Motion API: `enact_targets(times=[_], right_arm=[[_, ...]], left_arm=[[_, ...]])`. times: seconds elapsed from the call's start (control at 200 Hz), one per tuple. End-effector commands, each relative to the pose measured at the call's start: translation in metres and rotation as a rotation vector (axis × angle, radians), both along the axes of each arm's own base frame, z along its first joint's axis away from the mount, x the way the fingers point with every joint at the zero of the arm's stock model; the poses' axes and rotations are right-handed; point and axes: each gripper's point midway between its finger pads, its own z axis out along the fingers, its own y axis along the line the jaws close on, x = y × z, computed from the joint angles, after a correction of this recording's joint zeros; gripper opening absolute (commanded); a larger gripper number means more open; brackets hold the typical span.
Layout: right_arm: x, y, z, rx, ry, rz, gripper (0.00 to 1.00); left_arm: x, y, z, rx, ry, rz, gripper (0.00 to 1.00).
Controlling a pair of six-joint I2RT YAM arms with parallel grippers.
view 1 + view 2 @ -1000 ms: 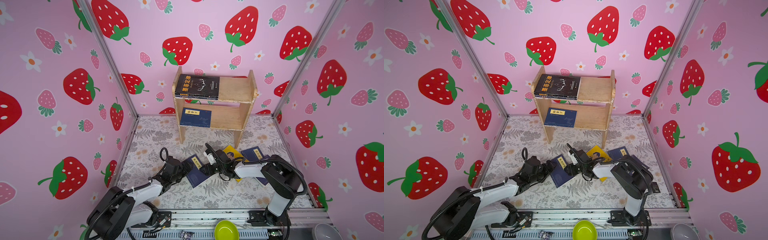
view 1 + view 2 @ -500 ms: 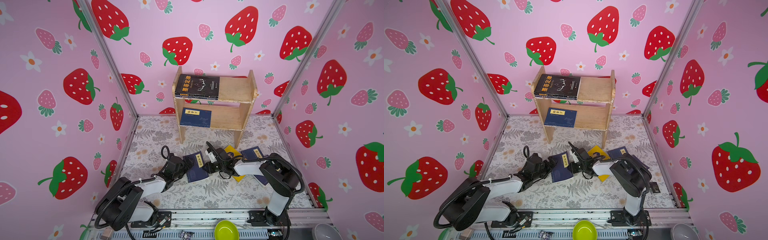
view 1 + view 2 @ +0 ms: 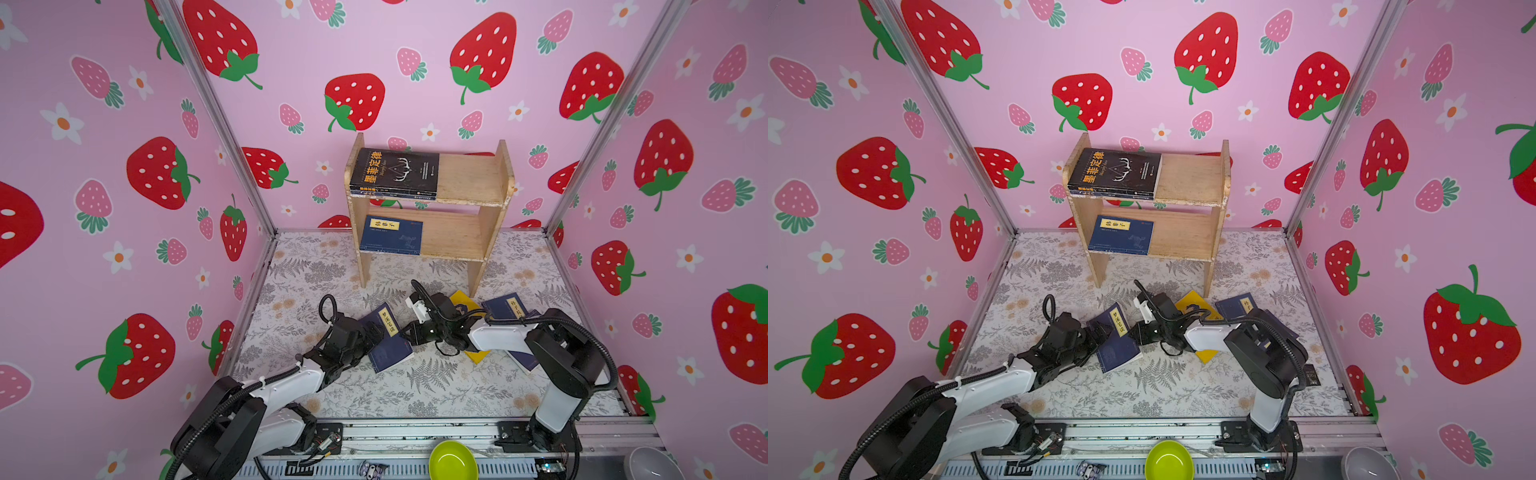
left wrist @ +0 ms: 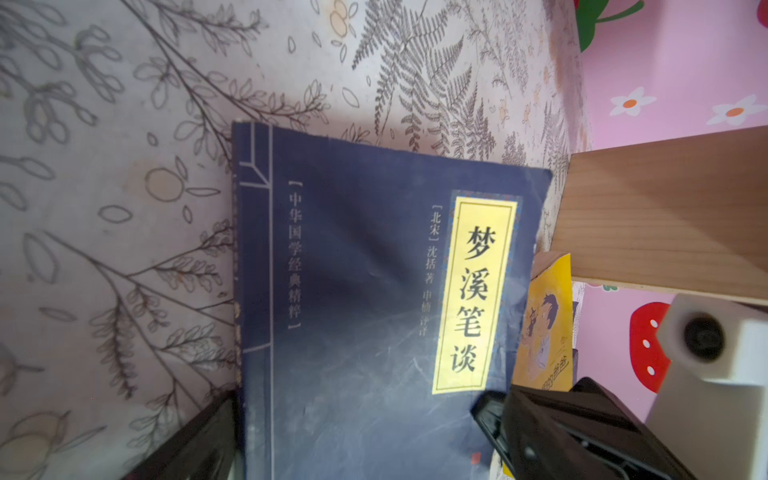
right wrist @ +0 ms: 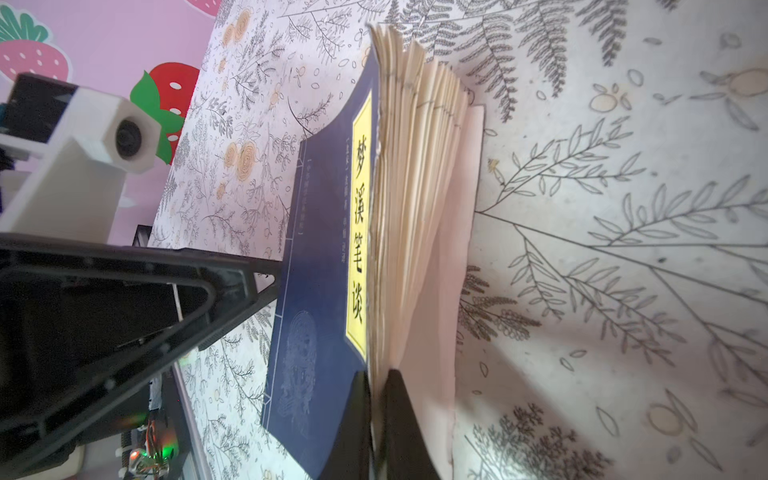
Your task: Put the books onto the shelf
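Note:
A navy book (image 3: 390,338) (image 4: 353,291) with a yellow label lies on the mat in front of the shelf (image 3: 469,178). My right gripper (image 3: 409,332) (image 5: 376,415) is shut on its fore edge, pinching the cover and some fanned pages. My left gripper (image 3: 368,332) (image 4: 357,424) is open astride the spine side. On the shelf, a black book (image 3: 395,170) tops another book on the upper tier, and a navy book (image 3: 390,235) lies on the lower tier. A yellow book (image 3: 465,301) and another navy book (image 3: 505,305) lie under my right arm.
A shelf leg (image 3: 473,274) stands just behind my right gripper. A green bowl (image 3: 453,461) and a grey bowl (image 3: 652,465) sit at the front rail. Pink strawberry walls close in on three sides.
My right gripper has closed on the navy book's fore edge. My left arm is back where it was, still open.

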Motion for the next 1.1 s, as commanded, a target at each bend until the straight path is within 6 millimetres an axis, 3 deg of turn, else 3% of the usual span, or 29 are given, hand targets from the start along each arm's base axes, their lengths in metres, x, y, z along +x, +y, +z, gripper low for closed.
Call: enact_targets(times=[0.0, 0.195, 0.305, 0.505, 0.6, 0.805, 1.095], right_arm=[[0.007, 0.007, 0.046, 0.090, -0.081, -0.021, 0.00], [0.017, -0.006, 0.118, 0.223, -0.157, -0.022, 0.00], [0.020, -0.018, 0.149, 0.250, -0.192, -0.019, 0.00], [0.009, -0.037, 0.203, 0.332, -0.234, 0.037, 0.00], [0.002, -0.043, 0.220, 0.383, -0.234, 0.070, 0.00], [-0.012, -0.051, 0.239, 0.444, -0.215, 0.128, 0.00], [-0.010, -0.065, 0.251, 0.508, -0.197, 0.116, 0.00]], left_arm=[[-0.007, 0.006, 0.007, 0.027, -0.014, -0.014, 0.99], [-0.009, 0.016, 0.047, 0.019, -0.155, -0.089, 0.99], [-0.014, 0.013, 0.072, -0.021, -0.228, -0.174, 0.99], [-0.012, -0.009, 0.143, -0.089, -0.434, -0.346, 0.99], [-0.010, -0.026, 0.176, -0.138, -0.516, -0.441, 1.00], [0.002, -0.048, 0.213, -0.205, -0.595, -0.542, 0.94], [0.009, -0.052, 0.241, -0.216, -0.664, -0.547, 0.64]])
